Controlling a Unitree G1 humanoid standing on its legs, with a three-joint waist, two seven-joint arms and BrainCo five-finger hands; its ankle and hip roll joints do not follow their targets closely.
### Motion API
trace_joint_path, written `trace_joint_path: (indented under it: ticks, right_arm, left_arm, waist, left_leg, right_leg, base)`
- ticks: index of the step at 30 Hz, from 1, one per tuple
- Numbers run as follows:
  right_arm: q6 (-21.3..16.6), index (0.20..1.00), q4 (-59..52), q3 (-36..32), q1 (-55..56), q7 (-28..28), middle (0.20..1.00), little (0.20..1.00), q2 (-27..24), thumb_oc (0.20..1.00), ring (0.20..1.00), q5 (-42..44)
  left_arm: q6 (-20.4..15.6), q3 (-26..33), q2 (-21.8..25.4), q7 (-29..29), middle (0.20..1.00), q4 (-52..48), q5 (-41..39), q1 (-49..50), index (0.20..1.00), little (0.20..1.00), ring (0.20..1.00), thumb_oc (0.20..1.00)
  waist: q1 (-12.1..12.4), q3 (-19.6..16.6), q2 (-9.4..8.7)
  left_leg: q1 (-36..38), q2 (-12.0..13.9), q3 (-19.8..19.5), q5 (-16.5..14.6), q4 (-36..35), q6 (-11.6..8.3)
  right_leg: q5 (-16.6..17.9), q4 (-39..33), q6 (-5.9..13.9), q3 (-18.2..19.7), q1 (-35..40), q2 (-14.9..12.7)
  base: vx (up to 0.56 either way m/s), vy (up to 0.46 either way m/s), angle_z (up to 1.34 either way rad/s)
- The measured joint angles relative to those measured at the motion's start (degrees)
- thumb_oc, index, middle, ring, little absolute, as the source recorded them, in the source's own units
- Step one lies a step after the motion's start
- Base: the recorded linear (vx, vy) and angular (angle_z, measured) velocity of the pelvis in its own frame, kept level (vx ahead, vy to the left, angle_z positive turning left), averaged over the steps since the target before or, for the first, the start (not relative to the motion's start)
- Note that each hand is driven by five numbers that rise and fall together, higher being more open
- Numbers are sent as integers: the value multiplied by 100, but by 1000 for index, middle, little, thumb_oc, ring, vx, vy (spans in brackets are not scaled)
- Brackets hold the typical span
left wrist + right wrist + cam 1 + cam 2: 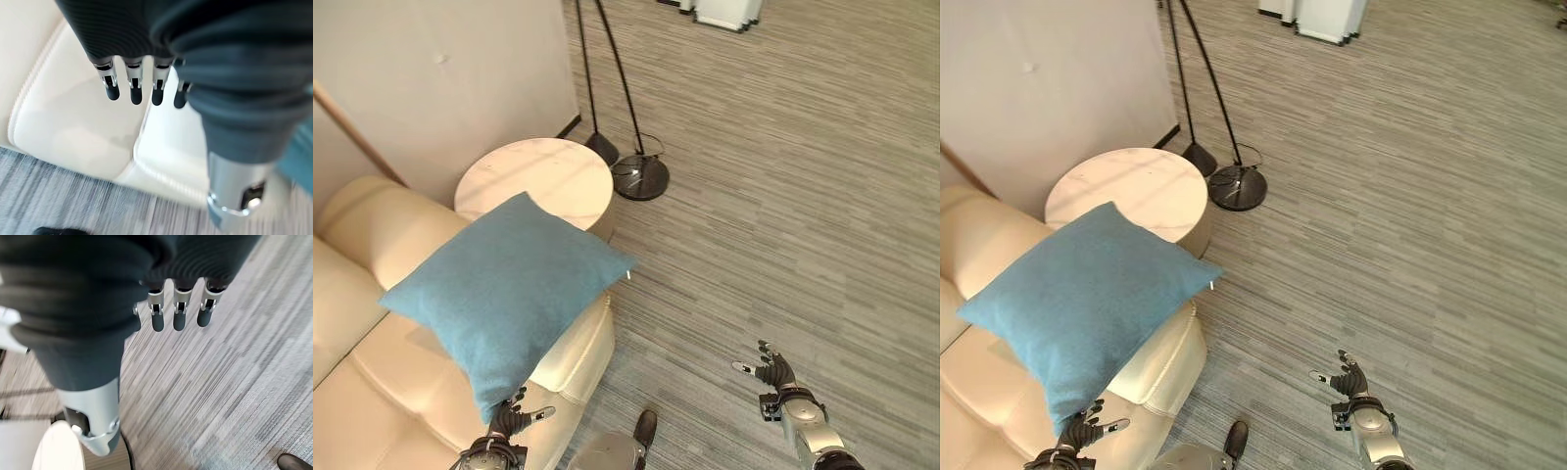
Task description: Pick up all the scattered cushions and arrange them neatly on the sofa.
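Blue cushion [504, 289] sits on the arm end of the cream sofa [372, 392], tilted diamond-wise: one corner points up toward the round side bench [536, 179], one overhangs the sofa's outer edge toward the carpet, the lowest corner points down toward the left robot hand [512, 421]. Fabric is a plain teal-blue weave with a matte texture, square cut, plump in the middle, edges crisp. A small white tag shows at the corner over the carpet.

Left robot hand is just below the cushion's lowest corner, over the sofa seat. Fingers are straight and spread, thumb out to the side, holding nothing. Its wrist view shows the fingers [132, 88] hanging over the cream seat seams with the carpet edge beyond.

Right robot hand [771, 372] is over the grey striped carpet [783, 196], well apart from the sofa. Fingers are splayed apart, empty. Right wrist view shows straight fingers [178, 313] above the carpet.

Marble-topped round bench stands just beside the sofa arm, against the wall. Black floor lamp base [639, 177] stands on the carpet next to it.
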Motion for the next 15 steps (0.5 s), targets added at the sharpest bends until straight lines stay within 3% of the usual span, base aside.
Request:
trace_joint_path:
  ticks: [1, 2, 3, 5, 6, 7, 8, 9, 12, 15]
  right_arm:
    - [4, 1000, -8, 3, 19, 0, 1000, 1000, -9, 1000, 1000, -21]
    - [-2, 1000, -31, -14, 8, -7, 1000, 1000, -59, 1000, 1000, -21]
    - [-3, 1000, -49, -15, 26, -13, 1000, 1000, -98, 1000, 1000, -19]
    - [-6, 1000, -76, -68, 255, -69, 1000, 1000, -158, 1000, 1000, -17]
    - [4, 1000, -69, -67, 422, -81, 1000, 1000, -131, 1000, 1000, -17]
    - [25, 1000, -39, -67, 519, -87, 1000, 1000, -58, 1000, 1000, -10]
    - [29, 1000, 69, -68, 573, -97, 1000, 1000, -3, 1000, 1000, 18]
    - [57, 1000, 89, -71, 642, -107, 1000, 1000, -19, 1000, 1000, 35]
    - [70, 1000, 112, -93, 380, -106, 1000, 1000, -39, 1000, 1000, 39]
    - [69, 1000, 125, -95, 216, -105, 1000, 1000, -185, 1000, 1000, 40]
  left_arm:
    - [-7, -4, 14, 0, 1000, 33, 0, -17, 1000, 1000, 1000, 1000]
    - [-5, -8, -42, 3, 1000, 127, 0, -65, 1000, 1000, 1000, 1000]
    - [-22, -34, -87, 9, 1000, 166, 3, -159, 1000, 1000, 1000, 1000]
    - [-6, -239, -210, 45, 1000, 422, 9, -523, 1000, 1000, 1000, 1000]
    - [-12, -342, -221, 44, 1000, 399, 10, -616, 1000, 1000, 1000, 1000]
    - [-29, -417, -201, 49, 1000, 322, 13, -623, 1000, 1000, 1000, 1000]
    - [-49, -407, -237, 62, 1000, 330, 15, -579, 1000, 1000, 1000, 1000]
    - [-70, -425, -337, 79, 1000, 324, 27, -529, 1000, 1000, 1000, 1000]
    - [-136, -415, -321, 88, 1000, 172, 26, -178, 1000, 1000, 1000, 1000]
    - [-107, -409, -325, 103, 1000, 238, 17, 72, 1000, 1000, 1000, 1000]
  waist:
    - [64, 43, 60]
    - [-25, 35, 101]
    - [-124, 95, 237]
    - [-425, 129, 393]
    - [-583, 145, 375]
    - [-627, 167, 250]
    - [-624, 155, 147]
    - [-635, 122, 165]
    - [-521, 71, 156]
    - [-379, 47, 205]
  left_leg:
    - [81, -56, -219, -20, -43, -21]
    - [120, -41, -455, -17, -37, -25]
    - [122, -33, -703, -32, -65, -17]
    - [143, -33, -1429, 62, -55, -225]
    - [137, -29, -1496, -72, -89, -193]
    - [175, -35, -1312, -77, -227, -223]
    - [295, -28, -1136, -79, -348, -219]
    - [327, 30, -991, -107, -378, -203]
    - [305, 271, -740, -141, -461, -329]
    - [320, 421, -676, -172, -451, -567]
  right_leg:
    - [7, -277, -8, 41, -333, -35]
    - [98, -734, -94, 42, -532, 24]
    - [308, -1218, -64, 61, -713, 132]
    - [730, -2208, 36, 468, -877, 420]
    - [970, -2668, 68, 550, -867, 445]
    - [1205, -2841, 112, 470, -832, 372]
    - [1512, -2855, -115, 468, -738, 239]
    - [1821, -2952, -141, 200, -557, 156]
    - [2030, -2940, -158, -13, -556, 203]
    - [2162, -3118, -397, -291, -308, 302]
  base:
    - [238, -82, 76]
    - [270, -117, 94]
    - [287, -130, 138]
    - [206, -107, 193]
    - [150, -122, 222]
    - [202, -176, 184]
    - [137, -114, 155]
    - [132, -99, 121]
    - [107, -87, 72]
    - [102, -69, 57]
